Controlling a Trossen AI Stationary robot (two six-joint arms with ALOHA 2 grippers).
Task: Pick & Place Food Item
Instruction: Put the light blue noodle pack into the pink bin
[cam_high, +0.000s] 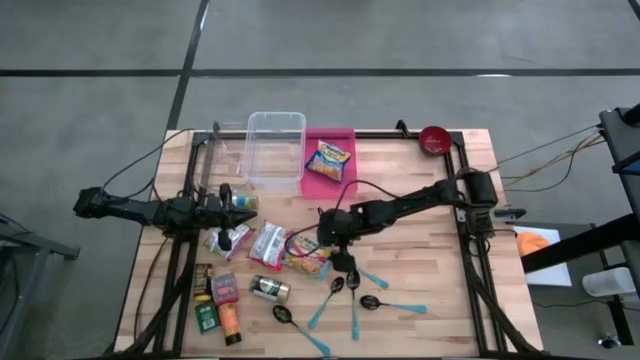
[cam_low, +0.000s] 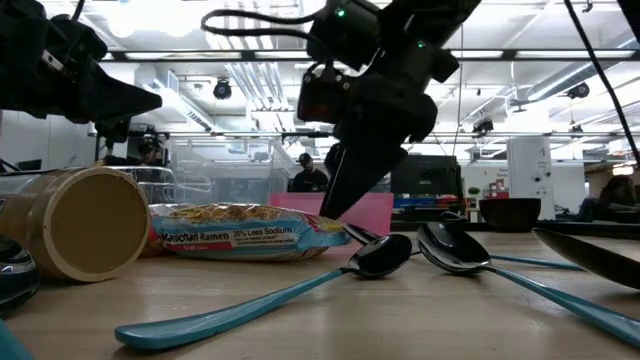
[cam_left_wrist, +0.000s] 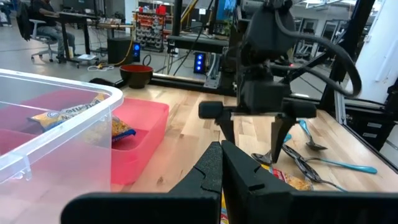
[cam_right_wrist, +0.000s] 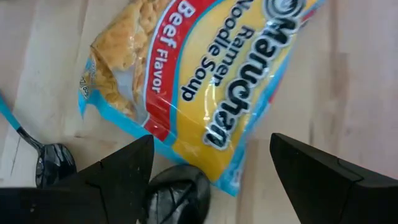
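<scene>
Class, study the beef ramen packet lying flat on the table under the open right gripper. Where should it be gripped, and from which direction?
Grip the ramen packet across its narrow width near the middle, coming down from above. It lies flat on the wooden table, so there is no edge to reach from the side. The open right gripper already hangs over one end; spoons beside that end crowd a lower approach.

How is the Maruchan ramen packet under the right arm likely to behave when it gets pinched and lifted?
The ramen packet is probably light, with a stiff noodle block showing through its glossy wrapper, so it should lift flat rather than droop. The film looks slick and may slip or crinkle between the open right end effector fingers. Squeezed hard, the noodles could crack.
</scene>
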